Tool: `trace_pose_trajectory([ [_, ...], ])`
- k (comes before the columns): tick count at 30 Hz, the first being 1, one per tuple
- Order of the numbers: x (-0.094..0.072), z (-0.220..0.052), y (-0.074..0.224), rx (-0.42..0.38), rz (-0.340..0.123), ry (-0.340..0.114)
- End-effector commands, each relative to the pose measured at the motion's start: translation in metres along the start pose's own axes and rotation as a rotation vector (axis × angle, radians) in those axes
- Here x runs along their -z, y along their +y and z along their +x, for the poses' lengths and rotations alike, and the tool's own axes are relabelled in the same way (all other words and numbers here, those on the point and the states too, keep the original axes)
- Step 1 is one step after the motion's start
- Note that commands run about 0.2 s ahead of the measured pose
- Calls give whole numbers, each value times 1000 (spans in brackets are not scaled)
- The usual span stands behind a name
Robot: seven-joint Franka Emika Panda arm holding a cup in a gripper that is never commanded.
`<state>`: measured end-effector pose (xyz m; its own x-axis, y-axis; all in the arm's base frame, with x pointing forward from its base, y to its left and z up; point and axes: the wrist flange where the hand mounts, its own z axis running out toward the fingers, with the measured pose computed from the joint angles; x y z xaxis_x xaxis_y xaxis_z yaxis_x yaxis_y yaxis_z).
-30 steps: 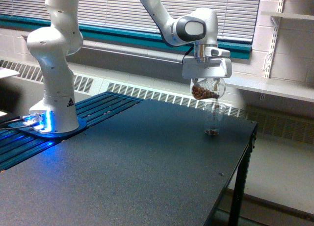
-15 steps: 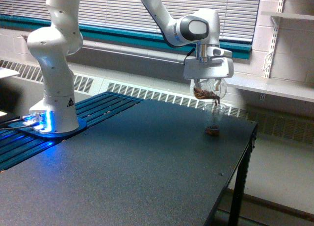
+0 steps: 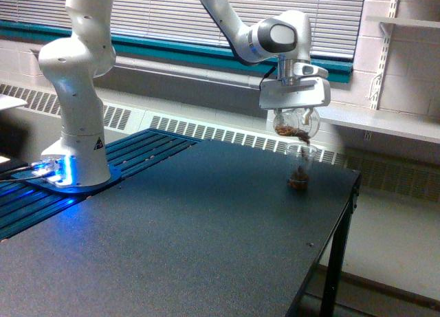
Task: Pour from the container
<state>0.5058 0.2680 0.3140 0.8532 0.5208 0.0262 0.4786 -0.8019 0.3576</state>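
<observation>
Gripper around tipped container above cup

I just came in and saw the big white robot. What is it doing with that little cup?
The robot arm's end effector holds a small clear container tipped over a slimmer clear cup standing on the dark table. Brown bits are in the container, and some lie in the bottom of the cup. So it is in the middle of pouring, with some bits yet to go.
</observation>
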Motion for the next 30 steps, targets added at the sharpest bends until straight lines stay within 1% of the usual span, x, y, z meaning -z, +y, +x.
trace_pose_trajectory([
  [1, 10, 6, -9, 44, -34, -12],
  [8, 13, 10, -12, 72, -61, -33],
  [19, 17, 17, -17, 110, -88, -67],
  [24, 19, 19, -20, 125, -104, -91],
  [30, 20, 23, -18, 130, -100, -114],
])
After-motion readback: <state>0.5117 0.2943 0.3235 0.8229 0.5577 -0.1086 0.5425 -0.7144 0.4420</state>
